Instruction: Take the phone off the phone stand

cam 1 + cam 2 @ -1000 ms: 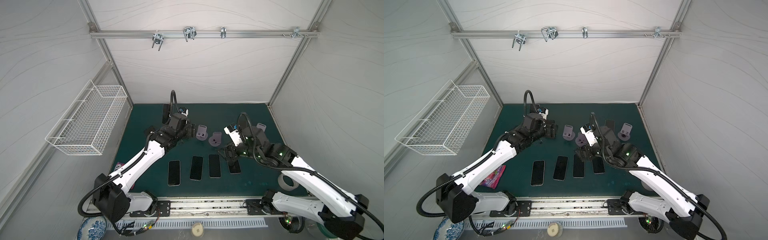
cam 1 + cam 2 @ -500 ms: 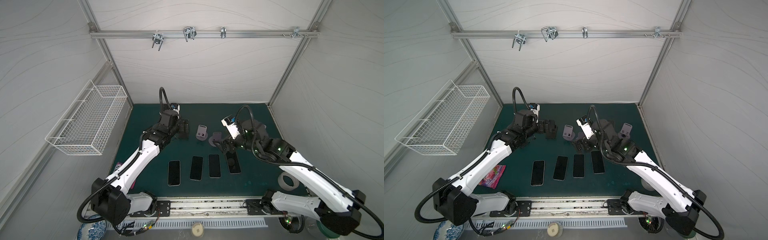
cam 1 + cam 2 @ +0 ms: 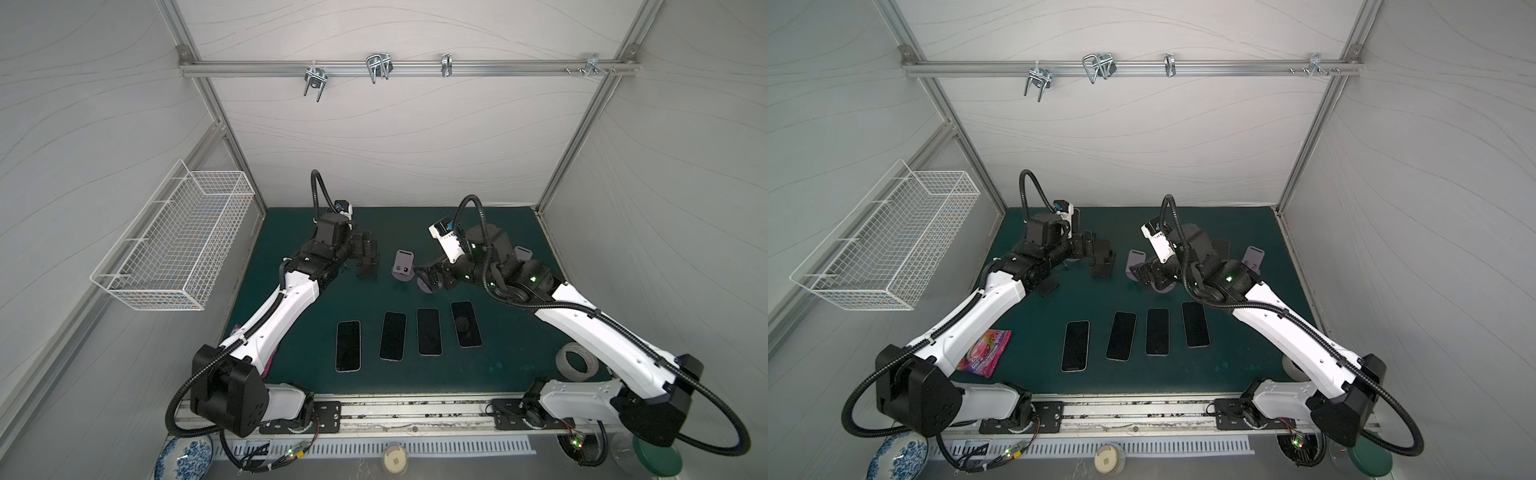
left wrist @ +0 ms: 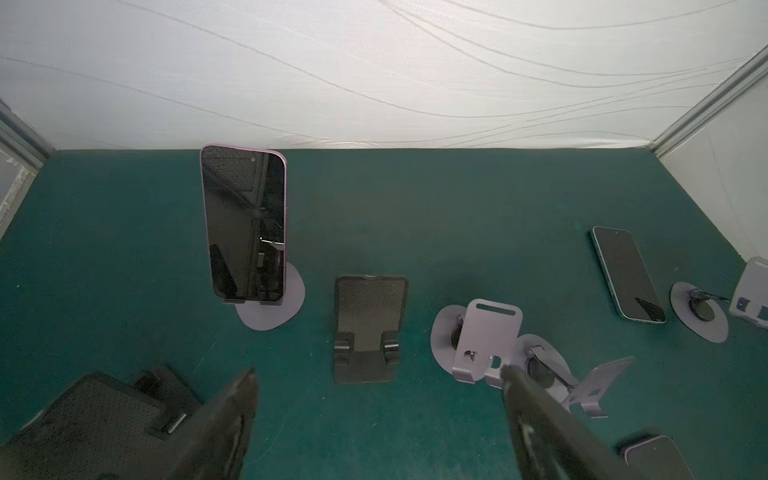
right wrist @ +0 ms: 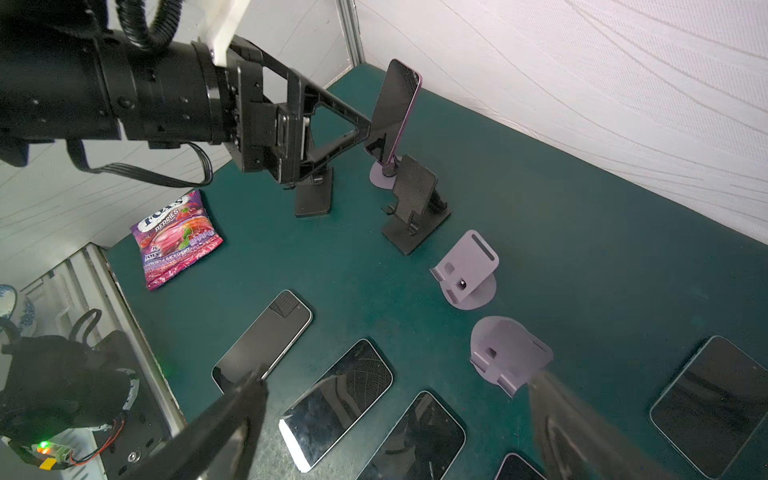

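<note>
A pink-edged phone (image 4: pixel 245 224) stands upright on a lilac phone stand (image 4: pixel 272 307) near the back wall; the right wrist view shows the same phone (image 5: pixel 395 104) from the side. My left gripper (image 4: pixel 378 374) is open and empty. It points at the back of the mat, and the phone is ahead of it, off to one side. From the right wrist view one of its fingertips (image 5: pixel 368 124) lies close to the screen; contact cannot be told. My right gripper (image 5: pixel 399 376) is open and empty, above flat phones and beside an empty lilac stand (image 5: pixel 509 357).
Several phones (image 3: pixel 392 336) lie flat in a row mid-mat. Empty black stands (image 4: pixel 368 328) and lilac stands (image 3: pixel 404 266) stand between the arms. Another phone (image 4: pixel 627 274) sits far right. A candy packet (image 3: pixel 984 351), a tape roll (image 3: pixel 577 361) and a wire basket (image 3: pixel 174 245) border the area.
Both grippers have opened wider. The right gripper moved away from above the rightmost flat phone and drew back toward the lilac stands. The left gripper moved a little toward the back left corner.
</note>
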{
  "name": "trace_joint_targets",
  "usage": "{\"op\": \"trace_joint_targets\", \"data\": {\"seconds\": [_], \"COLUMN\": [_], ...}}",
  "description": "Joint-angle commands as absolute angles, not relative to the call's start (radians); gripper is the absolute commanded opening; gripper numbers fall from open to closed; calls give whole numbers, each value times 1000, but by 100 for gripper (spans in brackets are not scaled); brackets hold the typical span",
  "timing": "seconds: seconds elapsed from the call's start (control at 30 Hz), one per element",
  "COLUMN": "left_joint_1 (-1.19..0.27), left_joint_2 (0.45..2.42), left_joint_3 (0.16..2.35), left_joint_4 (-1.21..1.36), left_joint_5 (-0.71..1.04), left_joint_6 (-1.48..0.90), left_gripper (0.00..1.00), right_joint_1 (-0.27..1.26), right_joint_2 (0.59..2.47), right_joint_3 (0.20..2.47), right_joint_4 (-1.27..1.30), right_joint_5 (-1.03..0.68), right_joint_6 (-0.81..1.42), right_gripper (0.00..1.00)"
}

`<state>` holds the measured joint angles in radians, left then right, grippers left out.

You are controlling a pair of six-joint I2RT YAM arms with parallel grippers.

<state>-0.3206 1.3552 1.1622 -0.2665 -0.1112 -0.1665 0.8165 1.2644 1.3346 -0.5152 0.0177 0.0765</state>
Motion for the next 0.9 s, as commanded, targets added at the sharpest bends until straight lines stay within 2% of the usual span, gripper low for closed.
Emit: {"op": "trace_joint_targets", "data": {"seconds": [0.0, 0.23, 0.4, 0.53, 0.87], "left_joint_1": [-291, -243, -222, -195, -127], "left_joint_2": [1377, 1445, 1509, 1547, 1682], "left_joint_3": [1217, 1237, 1271, 1286, 1416], "left_joint_4": [-190, -155, -149, -127, -165], "left_joint_5": [-94, -89, -122, -112, -69], "left_joint_6": [-145, -129, -113, -106, -98], "left_gripper": [92, 93, 99, 99, 99], "right_joint_1": [803, 777, 761, 756, 747], "right_joint_2": [1299, 1395, 1463, 1509, 1599], "right_joint_3": [1381, 1434, 1472, 1499, 1564], "right_joint_4": [-481, -447, -434, -436, -478], "right_joint_5": [-18, -51, -84, -112, -184], "right_joint_6": [51, 73, 116, 144, 239], "right_gripper": [99, 99, 99, 99, 92]}}
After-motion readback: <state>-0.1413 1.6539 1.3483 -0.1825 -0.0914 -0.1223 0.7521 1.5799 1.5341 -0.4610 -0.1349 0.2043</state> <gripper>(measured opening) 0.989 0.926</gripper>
